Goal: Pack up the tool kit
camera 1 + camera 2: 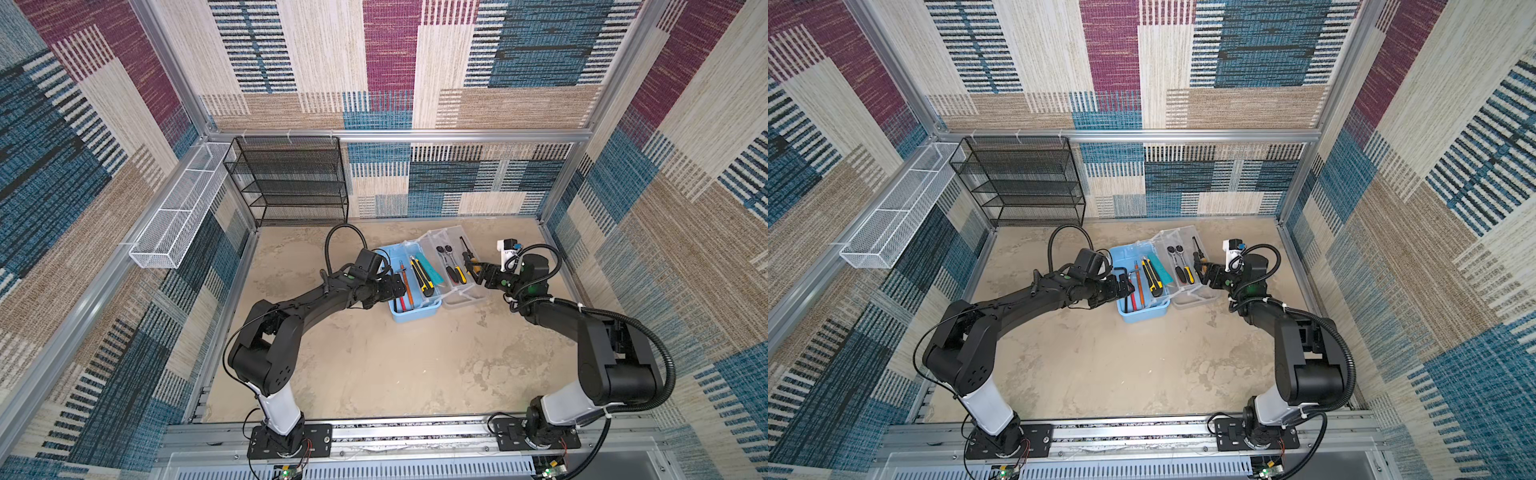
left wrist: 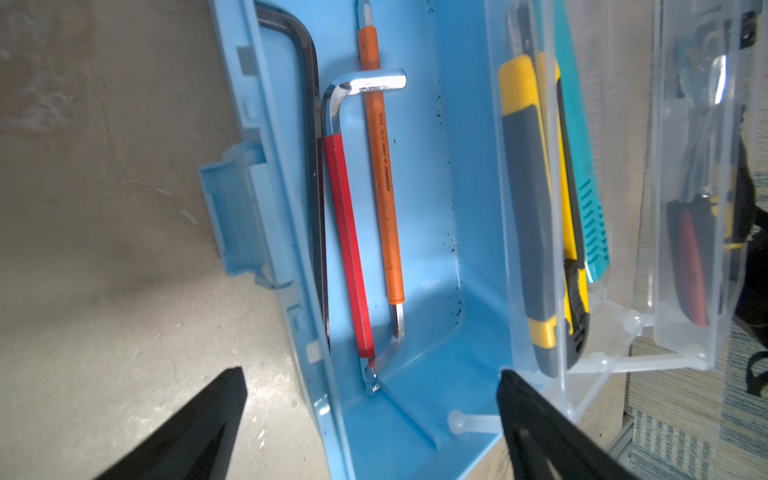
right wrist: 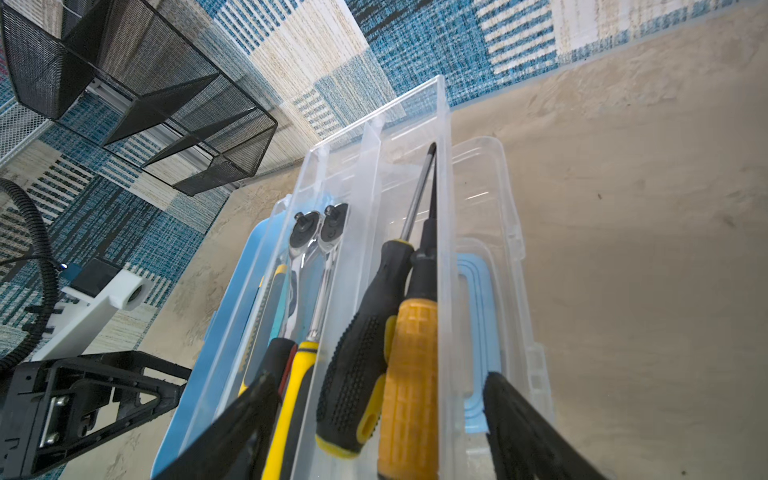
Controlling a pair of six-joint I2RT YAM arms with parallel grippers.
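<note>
Black fingers (image 2: 536,419) of the left hand (image 2: 372,371) are spread wide, empty, over the light-blue toolbox (image 1: 415,314), which is set on the bench (image 1: 374,365). The right hand (image 3: 379,375) is held open, empty, astride two screwdrivers (image 3: 409,365) laid in its clear tray (image 3: 395,124).

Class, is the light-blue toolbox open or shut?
Open: the clear lid lies folded back beside the toolbox; hex keys inside show uncovered.

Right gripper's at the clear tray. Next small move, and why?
Probably close the right gripper on the near end of the clear tray, to swing it over the blue box: its open jaws stand either side of that end, and the tools in view already lie inside.
</note>
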